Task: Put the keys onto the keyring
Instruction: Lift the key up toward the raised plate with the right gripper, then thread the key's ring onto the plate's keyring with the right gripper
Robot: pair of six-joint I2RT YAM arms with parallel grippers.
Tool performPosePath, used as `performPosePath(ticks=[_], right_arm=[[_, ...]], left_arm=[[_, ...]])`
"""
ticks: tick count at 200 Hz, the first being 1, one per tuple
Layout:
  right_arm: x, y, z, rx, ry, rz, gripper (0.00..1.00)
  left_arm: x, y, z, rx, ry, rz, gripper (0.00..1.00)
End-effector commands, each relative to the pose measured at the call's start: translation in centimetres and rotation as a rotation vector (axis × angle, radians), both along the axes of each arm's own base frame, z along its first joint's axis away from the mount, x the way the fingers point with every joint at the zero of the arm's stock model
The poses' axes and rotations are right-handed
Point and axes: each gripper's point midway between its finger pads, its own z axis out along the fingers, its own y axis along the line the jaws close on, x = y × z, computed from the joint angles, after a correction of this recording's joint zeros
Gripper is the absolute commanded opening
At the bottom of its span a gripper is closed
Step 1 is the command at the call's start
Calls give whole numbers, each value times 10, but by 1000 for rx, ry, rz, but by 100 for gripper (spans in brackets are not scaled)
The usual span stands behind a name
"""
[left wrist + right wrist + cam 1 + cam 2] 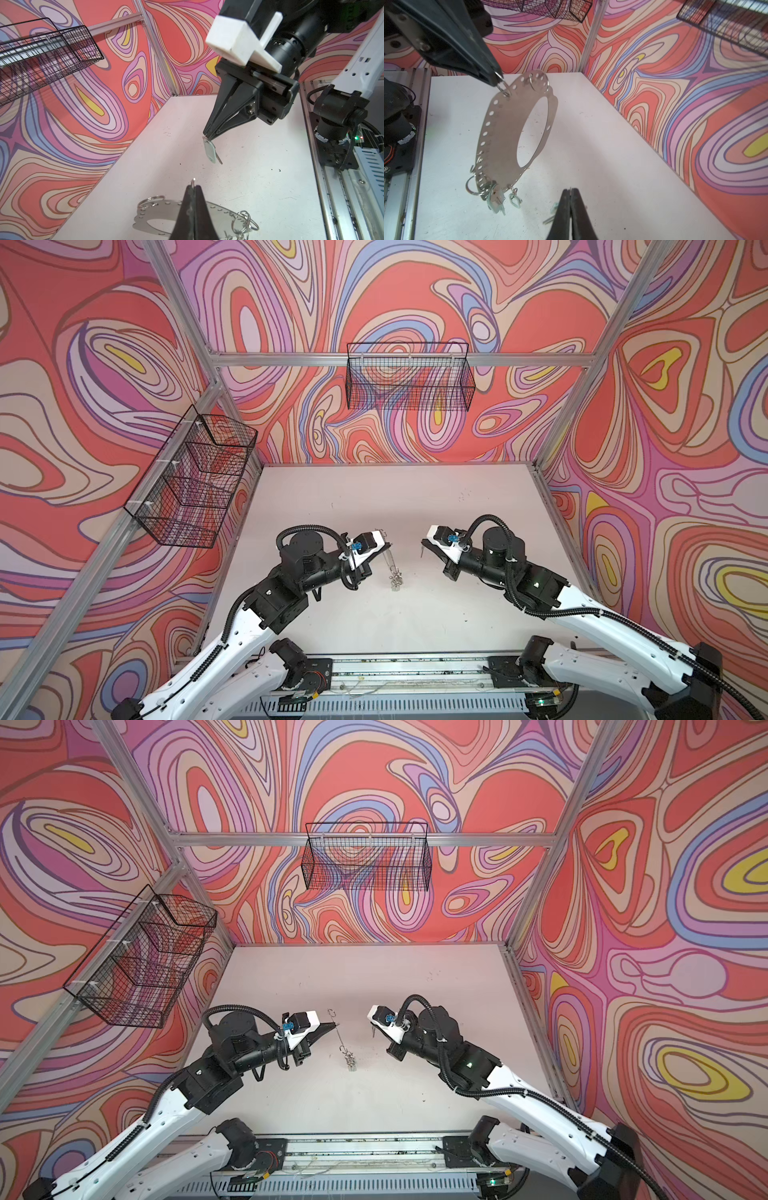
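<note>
Your left tool [497, 80] was clamped on a loop [505, 88] at the rim of the keyring [500, 135]. The keyring hung upright above the counter [591, 166], with keys [496, 200] dangling from its lower rim. To the right and apart from it, your right tool [205, 136] was clamped on one key [210, 152], which hung clear of the counter.

Both arms aloft, left end effector [390, 546] and right end effector [424, 546] clamped closed, facing.
</note>
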Motion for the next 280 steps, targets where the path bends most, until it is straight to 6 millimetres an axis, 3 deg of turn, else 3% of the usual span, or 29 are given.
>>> performPosePath(ticks=[1, 130, 280], right_arm=[[-10, 8, 21, -7, -173, 96, 0], [-23, 62, 26, -84, -314, 286, 0], [-33, 73, 33, -50, -350, 321, 0]], left_arm=[[-3, 0, 14, -24, -91, -15, 0], [-6, 9, 2, 29, -157, 4, 0], [-5, 6, -1, 29, -127, -4, 0]])
